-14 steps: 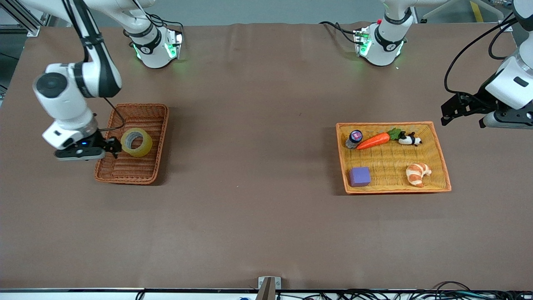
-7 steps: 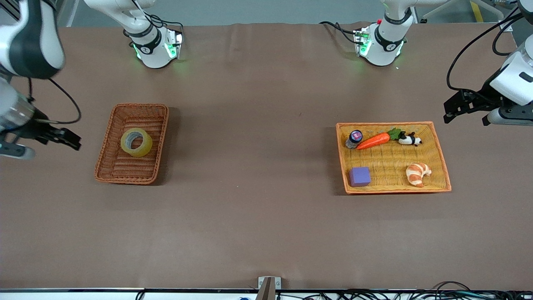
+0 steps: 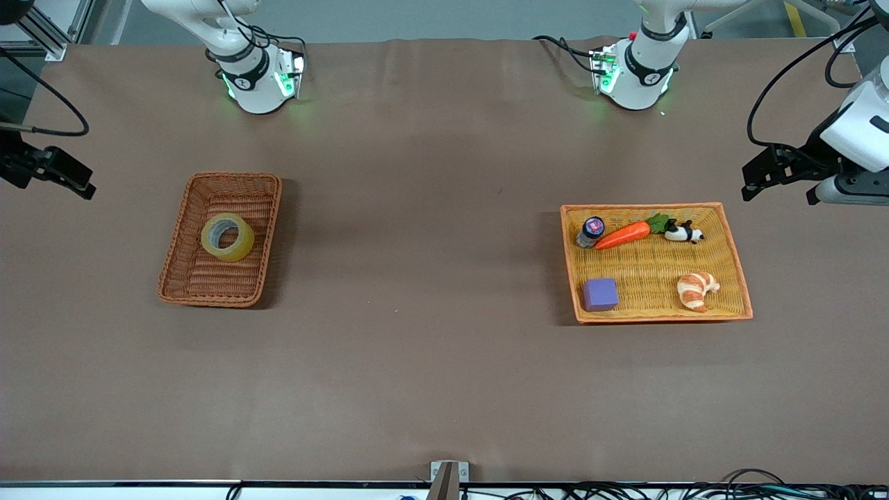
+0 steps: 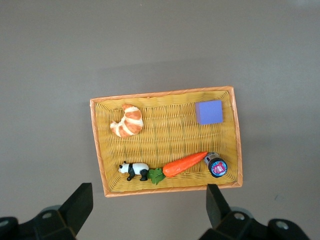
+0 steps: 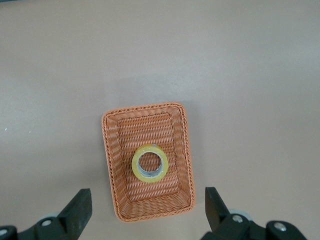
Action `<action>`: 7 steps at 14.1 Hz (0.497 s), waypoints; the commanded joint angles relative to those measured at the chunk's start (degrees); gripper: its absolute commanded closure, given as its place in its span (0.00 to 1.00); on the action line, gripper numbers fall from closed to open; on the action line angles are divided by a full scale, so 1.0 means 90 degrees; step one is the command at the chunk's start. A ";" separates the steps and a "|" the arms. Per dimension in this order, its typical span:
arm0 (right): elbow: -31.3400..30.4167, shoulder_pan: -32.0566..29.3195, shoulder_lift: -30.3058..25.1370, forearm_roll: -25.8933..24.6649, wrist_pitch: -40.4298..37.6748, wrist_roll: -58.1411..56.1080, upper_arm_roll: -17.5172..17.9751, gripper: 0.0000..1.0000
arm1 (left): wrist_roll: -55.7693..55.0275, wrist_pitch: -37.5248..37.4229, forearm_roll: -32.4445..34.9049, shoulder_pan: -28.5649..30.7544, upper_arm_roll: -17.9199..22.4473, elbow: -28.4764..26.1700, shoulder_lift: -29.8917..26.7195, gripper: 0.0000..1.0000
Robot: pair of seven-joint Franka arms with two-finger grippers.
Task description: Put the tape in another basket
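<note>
Right tool (image 5: pixel 145 212) hung high with its jaws spread wide and empty, over the tabletop (image 3: pixel 430 333) off the right arm's end of the reddish-brown basket (image 3: pixel 182 229); judged a parked height giving its camera the whole basket. In the front view the tape (image 3: pixel 227 237) lay at about 4 o'clock from that tool, flat in the middle of the basket, core upward, well apart from the fingers. Left tool (image 4: pixel 145 210) waited likewise, jaws apart and holding nothing, above the yellow basket (image 3: pixel 738 278), at its 1 o'clock corner. Transfer judged done.
</note>
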 commanded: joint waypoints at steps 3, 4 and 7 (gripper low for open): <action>-0.0094 0.0041 0.0029 0.0165 0.0147 -0.0273 -0.0130 0.00 | -0.0008 -0.0196 0.0029 0.0052 -0.0036 0.0097 -0.0029 0.00; -0.0114 0.0041 0.0049 0.0282 0.0235 -0.0273 -0.0130 0.00 | -0.0008 -0.0196 0.0029 0.0052 -0.0036 0.0088 -0.0019 0.00; -0.0250 0.0041 0.0039 0.0439 0.0469 -0.0273 -0.0179 0.00 | -0.0046 -0.0196 0.0029 0.0052 -0.0016 0.0097 -0.0010 0.00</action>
